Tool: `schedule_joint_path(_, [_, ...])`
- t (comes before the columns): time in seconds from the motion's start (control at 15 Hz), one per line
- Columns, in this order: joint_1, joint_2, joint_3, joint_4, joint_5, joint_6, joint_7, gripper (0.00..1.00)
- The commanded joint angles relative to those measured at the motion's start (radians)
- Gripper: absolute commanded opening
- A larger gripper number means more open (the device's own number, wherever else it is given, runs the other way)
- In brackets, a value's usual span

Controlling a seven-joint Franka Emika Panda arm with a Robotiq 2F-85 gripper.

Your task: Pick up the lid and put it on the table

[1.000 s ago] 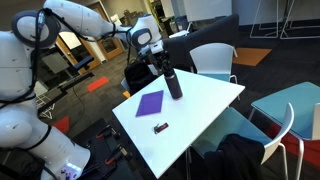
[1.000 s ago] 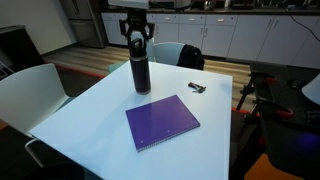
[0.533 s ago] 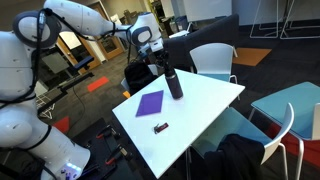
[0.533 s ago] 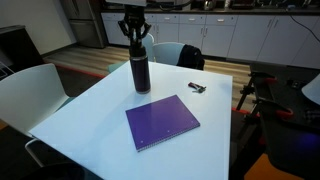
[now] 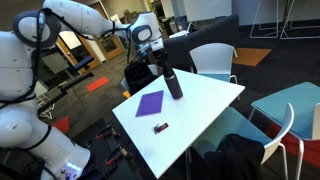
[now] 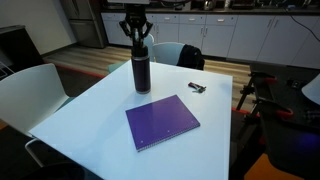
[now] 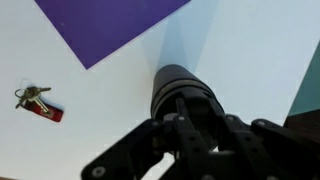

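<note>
Toward the back of the white desk (image 6: 85,110) stands a dark bottle (image 6: 141,78). The small black lid (image 6: 140,60) is at its top. The tool (image 6: 138,46) has hold of the lid. Its fingers are closed on it. A purple book (image 6: 162,121) lies nearer. Keys (image 6: 197,89) lie far right.

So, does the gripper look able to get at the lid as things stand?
Yes: the gripper already has hold of the lid on the dark bottle. Its jaws are closed on it.
</note>
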Motion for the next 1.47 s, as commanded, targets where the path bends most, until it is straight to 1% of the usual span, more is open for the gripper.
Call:
schedule_joint_path(0.0, [-0.003, -0.013, -0.002, 0.031, -0.045, -0.106, -0.056, 0.06])
schedule_joint_path(0.2, [-0.002, -0.006, -0.009, 0.055, -0.08, -0.138, -0.088, 0.06])
schedule_joint_path(0.47, [-0.004, 0.005, -0.01, 0.073, -0.096, -0.137, -0.124, 0.06])
schedule_joint_path(1.13, [-0.008, 0.01, 0.002, 0.088, -0.077, -0.125, -0.19, 0.06])
schedule_joint_path(1.4, [-0.01, -0.006, 0.004, 0.075, -0.07, -0.123, -0.207, 0.06])
